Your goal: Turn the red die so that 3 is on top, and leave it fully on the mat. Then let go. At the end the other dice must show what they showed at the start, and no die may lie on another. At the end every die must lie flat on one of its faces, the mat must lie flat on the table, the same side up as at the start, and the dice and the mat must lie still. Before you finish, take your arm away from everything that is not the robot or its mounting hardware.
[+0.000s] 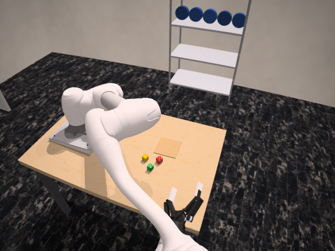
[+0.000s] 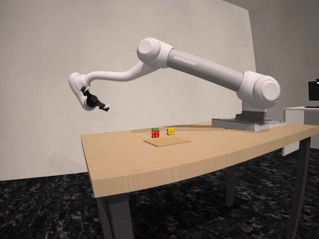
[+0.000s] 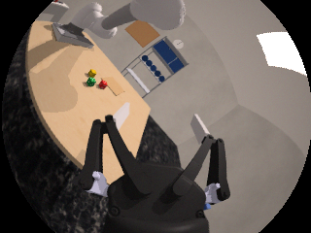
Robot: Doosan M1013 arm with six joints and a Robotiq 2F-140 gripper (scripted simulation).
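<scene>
Arm: lettering reads DOOSAN
Gripper: fingers wide apart, holding nothing
Red die: at mat's 7 o'clock

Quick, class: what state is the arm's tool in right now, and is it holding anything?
Tool: open wide, holding nothing, raised above the table's edge, away from the red die.

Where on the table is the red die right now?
In the top view the red die lies on the wooden table, just off the near corner of the mat, with the yellow die and green die close beside it.
</scene>
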